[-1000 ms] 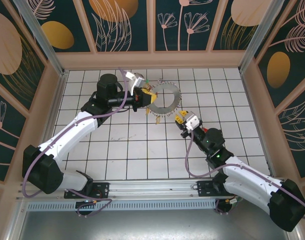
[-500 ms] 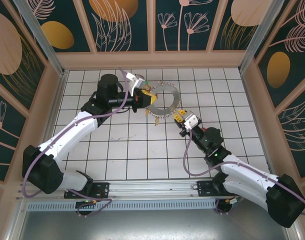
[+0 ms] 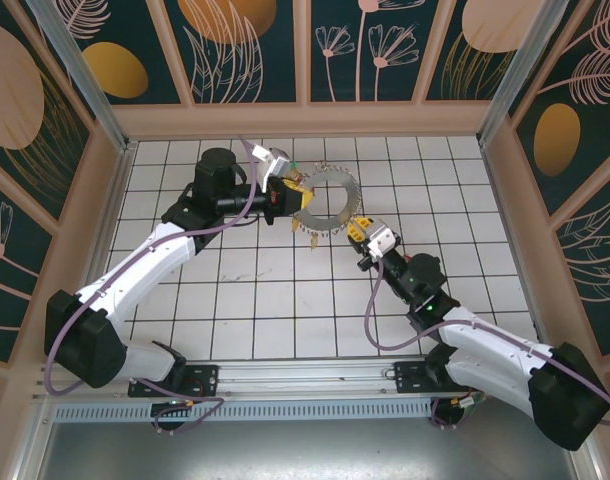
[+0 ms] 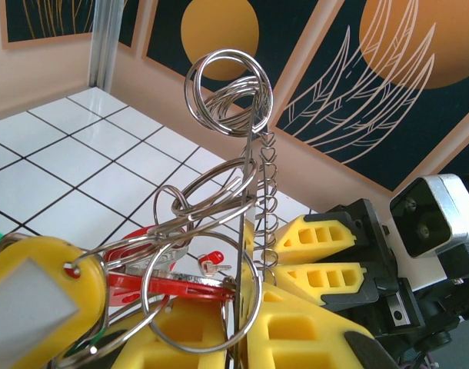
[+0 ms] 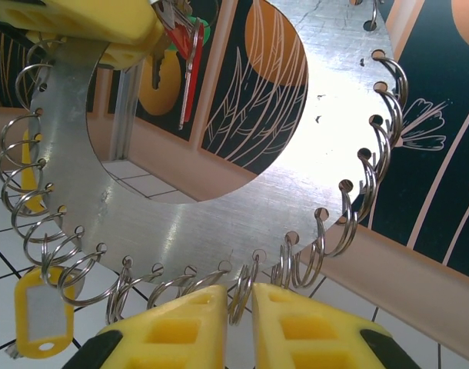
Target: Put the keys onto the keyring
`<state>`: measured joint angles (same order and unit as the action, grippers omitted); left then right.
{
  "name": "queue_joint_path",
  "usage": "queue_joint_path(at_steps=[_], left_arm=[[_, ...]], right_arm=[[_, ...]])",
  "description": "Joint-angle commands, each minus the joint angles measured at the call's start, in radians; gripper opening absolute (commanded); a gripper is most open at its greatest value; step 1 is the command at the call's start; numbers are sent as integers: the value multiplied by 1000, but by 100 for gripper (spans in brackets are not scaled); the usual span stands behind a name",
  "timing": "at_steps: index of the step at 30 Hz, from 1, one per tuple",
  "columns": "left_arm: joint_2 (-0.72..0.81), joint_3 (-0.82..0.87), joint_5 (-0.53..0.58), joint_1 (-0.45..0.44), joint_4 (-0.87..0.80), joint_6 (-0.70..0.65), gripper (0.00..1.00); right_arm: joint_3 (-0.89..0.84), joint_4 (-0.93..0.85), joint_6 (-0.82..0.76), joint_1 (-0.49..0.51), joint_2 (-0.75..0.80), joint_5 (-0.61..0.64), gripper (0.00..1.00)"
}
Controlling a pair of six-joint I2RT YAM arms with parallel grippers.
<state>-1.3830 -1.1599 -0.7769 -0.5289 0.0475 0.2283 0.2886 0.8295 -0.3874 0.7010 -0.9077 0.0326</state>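
I work in a robot lab's test cell. It has a white tiled floor [image 3: 255,300] with a black grid and dark teal wall panels [image 3: 235,60] printed with orange discs and pink leaves. Bare aluminium frame posts [image 3: 80,72] stand at its corners, and a slotted grey metal rail [image 3: 305,408] runs by my arm bases.

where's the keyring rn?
Top view, far centre: the keyring is held up by the left fingers on its left edge, with the right fingers still part open at its near-right rim.

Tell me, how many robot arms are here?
2. The left arm stretches from the near-left corner to the left edge of the keyring; the right arm comes from the near-right corner to its lower-right edge. None looks hidden.
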Motion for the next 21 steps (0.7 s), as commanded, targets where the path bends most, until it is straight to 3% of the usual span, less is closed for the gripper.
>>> queue_joint_path(at_steps=[1, 21], left_arm=[[4, -44, -10, 4, 35, -1, 5], [9, -23, -20, 3, 68, 24, 5]], right_arm=[[30, 58, -8, -7, -11, -6, 17], [29, 103, -5, -6, -40, 15, 17]])
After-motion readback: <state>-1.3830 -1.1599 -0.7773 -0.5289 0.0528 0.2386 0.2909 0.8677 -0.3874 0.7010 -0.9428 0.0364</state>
